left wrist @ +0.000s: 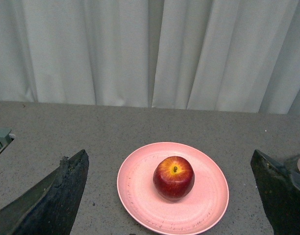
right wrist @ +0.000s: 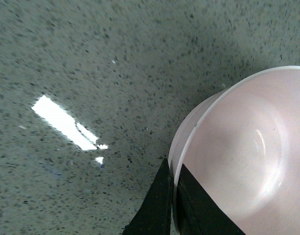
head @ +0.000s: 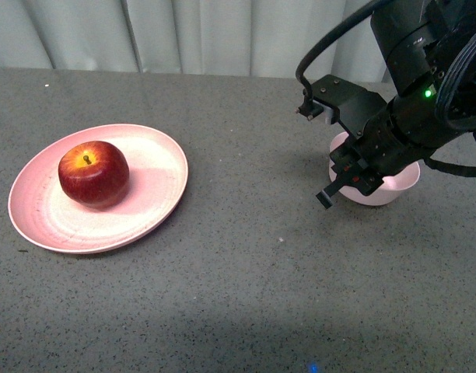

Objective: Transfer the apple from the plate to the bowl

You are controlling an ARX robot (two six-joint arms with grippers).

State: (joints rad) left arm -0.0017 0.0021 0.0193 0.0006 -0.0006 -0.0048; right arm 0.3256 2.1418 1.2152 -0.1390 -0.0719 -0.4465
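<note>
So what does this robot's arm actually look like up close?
The right arm is black and blocky, with a small green light, red marks near the gripper, and thick black cables looping above it. The left gripper shows only two dark, rough-edged fingers.

**A staged robot test bench, likely a lab**

A grey speckled tabletop (head: 246, 295) runs back to a wall of pale pleated curtain (head: 183, 35) that closes off the whole background. The props are few: a pink plate (head: 156, 167) carrying a single apple (head: 93, 173), and a small pink bowl (head: 401, 183). A black robot arm (head: 409, 116) with thick cables and a lit green indicator light (head: 428, 93) reaches over the tabletop. A ceiling light's reflection (right wrist: 66, 125) shows on the surface
</note>
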